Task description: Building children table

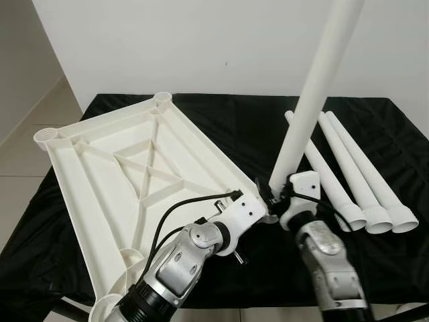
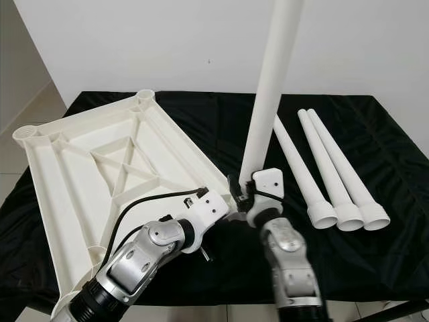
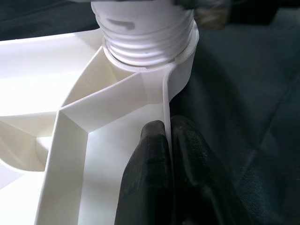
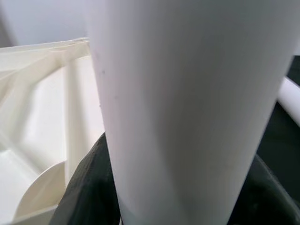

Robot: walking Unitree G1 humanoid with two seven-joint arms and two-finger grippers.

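Black cloth-draped work table [image 1: 221, 121] against plain white wall, pale floor tiles at 9 o'clock. Lying underside-up across 9 to 6 o'clock: white moulded-plastic rectangular children's tabletop [image 1: 107, 168], ribbed with diagonal bracing, round threaded sockets at corners. Standing near-upright at centre, leaning slightly toward 1 o'clock: long white smooth plastic tube leg [image 1: 315, 87], lower end seated at the tabletop's corner socket [image 3: 145, 47] nearest 5 o'clock, screw threads visible at the joint. Right gripper [image 1: 276, 194] clenched around the tube's base just above the socket. Left gripper [image 3: 166, 154] pinching the thin side wall of the tabletop just beside that same socket, fingers [image 3: 150, 159] either side of the rim. Laid flat at 3 o'clock, side by side and touching: three further white plastic tube legs [image 1: 355, 174], flared collars toward 5 o'clock. Judged light, rigid, hollow; glossy surface likely slippery under twisting, so grasp low near the threads; thin rim wall probably flexes if squeezed hard. Tall leg prone to cross-threading if tilted.
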